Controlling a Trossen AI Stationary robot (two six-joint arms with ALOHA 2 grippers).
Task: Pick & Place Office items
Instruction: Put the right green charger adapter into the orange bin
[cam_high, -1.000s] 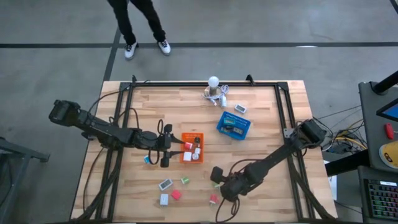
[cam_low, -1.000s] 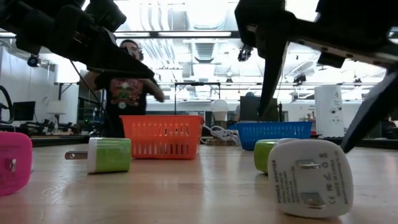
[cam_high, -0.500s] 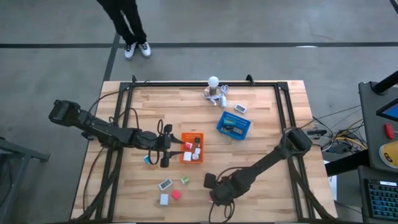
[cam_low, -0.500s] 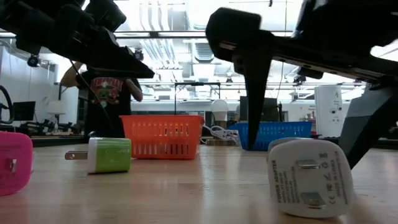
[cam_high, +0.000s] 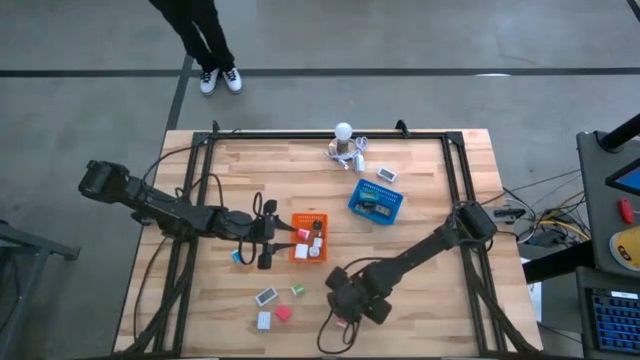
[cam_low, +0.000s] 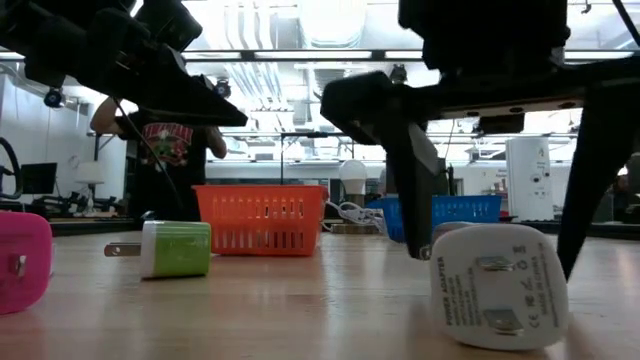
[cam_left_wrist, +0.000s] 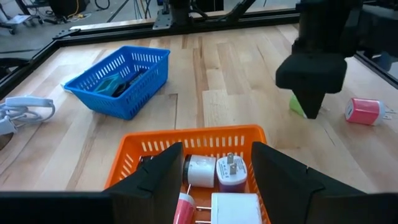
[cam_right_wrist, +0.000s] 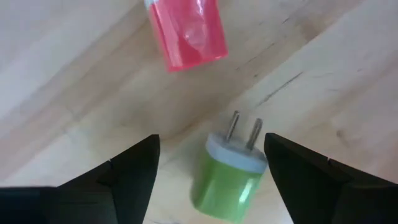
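Small chargers and plugs lie scattered on the table. A green charger (cam_right_wrist: 229, 177) with two prongs lies between the fingers of my open right gripper (cam_right_wrist: 210, 149), untouched; a pink charger (cam_right_wrist: 186, 34) lies just beyond it. In the high view my right gripper (cam_high: 346, 297) covers the green charger, and the pink charger (cam_high: 343, 321) shows beside it. My left gripper (cam_left_wrist: 214, 163) is open and hovers at the left side of the orange tray (cam_high: 309, 217), which holds several white, red and purple pieces (cam_left_wrist: 202, 171). More pieces (cam_high: 266, 297) lie on the near left of the table.
A blue tray (cam_high: 376, 203) with items stands right of the table's middle. A white bulb cluster with cables (cam_high: 345, 140) sits at the far edge. In the low view a white adapter (cam_low: 500, 285), a green charger (cam_low: 176, 249) and a pink piece (cam_low: 20, 262) lie near. A person (cam_high: 205, 35) stands beyond the far edge.
My right gripper has turned about and come down over the green charger, staying open. The person beyond the far edge has shifted position.
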